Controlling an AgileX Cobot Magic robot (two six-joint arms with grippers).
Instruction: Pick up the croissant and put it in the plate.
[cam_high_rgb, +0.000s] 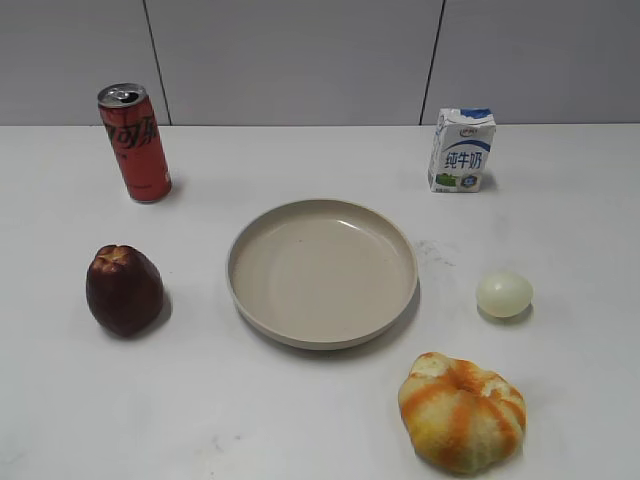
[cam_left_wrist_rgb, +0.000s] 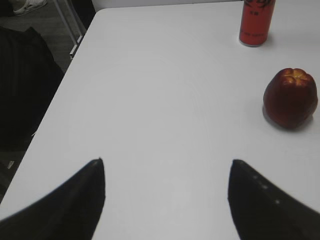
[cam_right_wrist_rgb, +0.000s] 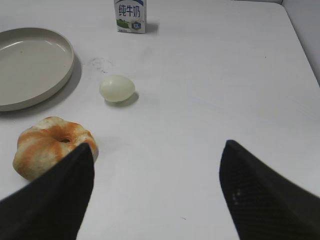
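Note:
The croissant (cam_high_rgb: 462, 411), lumpy with orange and pale yellow stripes, lies on the table near the front right. In the right wrist view it (cam_right_wrist_rgb: 47, 145) lies at the left, partly behind my left finger. The beige plate (cam_high_rgb: 322, 334) sits empty in the middle, and its rim shows in the right wrist view (cam_right_wrist_rgb: 65, 75). My right gripper (cam_right_wrist_rgb: 157, 150) is open and empty over bare table to the right of the croissant. My left gripper (cam_left_wrist_rgb: 166, 162) is open and empty over bare table at the left. Neither gripper shows in the exterior view.
A red soda can (cam_high_rgb: 134, 142) stands back left. A dark red fruit (cam_high_rgb: 123, 290) sits left of the plate. A milk carton (cam_high_rgb: 461, 150) stands back right. A pale egg (cam_high_rgb: 504, 295) lies right of the plate. The table's left edge (cam_left_wrist_rgb: 60, 95) shows in the left wrist view.

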